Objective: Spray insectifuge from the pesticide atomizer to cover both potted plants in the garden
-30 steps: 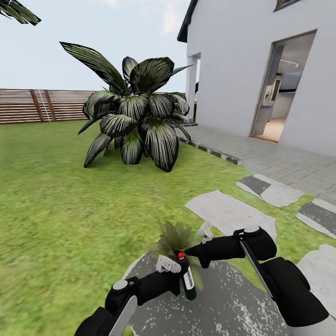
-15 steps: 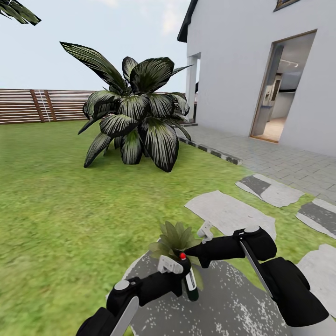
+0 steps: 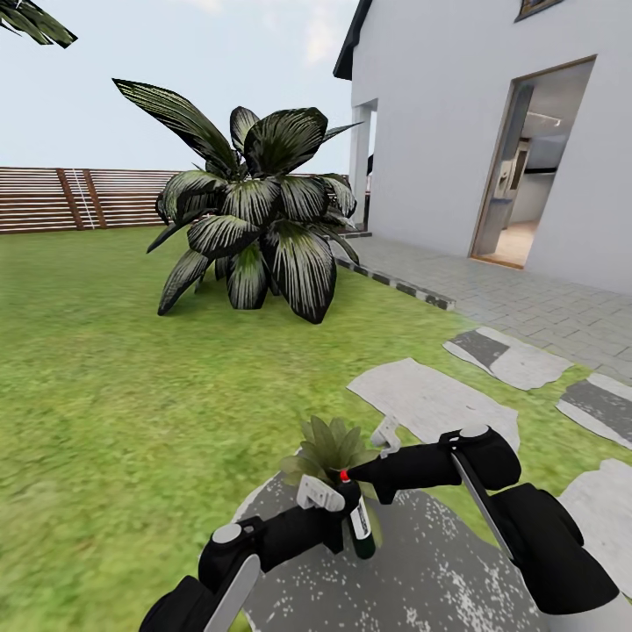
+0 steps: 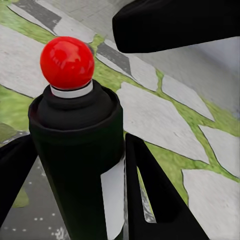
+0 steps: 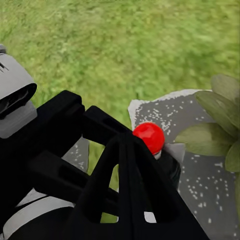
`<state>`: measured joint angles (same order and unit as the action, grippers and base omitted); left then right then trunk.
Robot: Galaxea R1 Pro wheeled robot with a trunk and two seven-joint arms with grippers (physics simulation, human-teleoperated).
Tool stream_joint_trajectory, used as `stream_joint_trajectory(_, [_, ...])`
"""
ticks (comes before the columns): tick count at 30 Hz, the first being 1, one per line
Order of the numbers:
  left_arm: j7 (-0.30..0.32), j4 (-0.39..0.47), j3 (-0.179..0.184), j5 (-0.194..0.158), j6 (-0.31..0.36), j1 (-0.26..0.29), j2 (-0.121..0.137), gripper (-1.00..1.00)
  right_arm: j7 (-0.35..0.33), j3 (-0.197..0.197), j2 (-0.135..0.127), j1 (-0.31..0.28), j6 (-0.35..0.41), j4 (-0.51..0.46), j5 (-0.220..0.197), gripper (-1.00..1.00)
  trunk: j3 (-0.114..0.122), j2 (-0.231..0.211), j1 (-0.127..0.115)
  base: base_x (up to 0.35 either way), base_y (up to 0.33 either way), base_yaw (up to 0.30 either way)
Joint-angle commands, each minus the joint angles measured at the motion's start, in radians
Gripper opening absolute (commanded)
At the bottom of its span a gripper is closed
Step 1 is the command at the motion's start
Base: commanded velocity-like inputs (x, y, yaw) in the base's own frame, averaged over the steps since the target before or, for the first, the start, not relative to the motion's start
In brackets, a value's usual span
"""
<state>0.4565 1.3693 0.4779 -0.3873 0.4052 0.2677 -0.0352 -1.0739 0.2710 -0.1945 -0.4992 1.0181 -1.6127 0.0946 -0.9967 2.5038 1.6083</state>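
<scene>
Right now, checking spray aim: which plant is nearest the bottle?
The small potted plant just behind the pesticide atomizer, not the big dark-leaved plant far up the lawn.

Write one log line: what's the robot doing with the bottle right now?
left gripper: shut on pesticide atomizer | right gripper: fingers together by its red knob | potted plant: just beyond

Even, bright daylight; source direction unclear, possibly overhead. Few cast shadows. Wide green grass lawn (image 3: 114, 395) renders soft and smeared. Right wrist view slightly blurred. No glare.
</scene>
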Motion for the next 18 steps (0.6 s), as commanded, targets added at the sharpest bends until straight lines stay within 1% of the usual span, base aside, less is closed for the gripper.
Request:
stream_joint_trajectory(1, [0.001, 0.002, -0.001, -0.01, 0.009, 0.001, 0.0, -1.0, -0.009, 0.001, 0.0, -0.001, 0.004, -0.001, 0.01, -1.0, -0.001, 0.0, 0.0, 0.0, 0.0, 0.0])
stream_joint_trajectory(12, [0.007, 0.005, 0.002, -0.01, 0.009, 0.0, 0.0, -1.0, -0.009, -0.002, 0.0, -0.001, 0.004, -0.001, 0.011, -1.0, -0.001, 0.0, 0.0, 0.0, 0.0, 0.0])
stream_joint_trajectory(15, [0.007, 0.005, 0.015, -0.01, 0.009, -0.001, 0.001, -1.0, -0.009, -0.004, 0.0, -0.001, 0.004, -0.001, 0.011, -1.0, -0.001, 0.0, 0.0, 0.0, 0.0, 0.0])
stream_joint_trajectory(18, [0.008, 0.005, 0.02, -0.01, 0.009, -0.001, 0.001, -1.0, -0.009, -0.005, 0.0, -0.001, 0.004, -0.001, 0.011, -1.0, -0.001, 0.0, 0.0, 0.0, 0.0, 0.0])
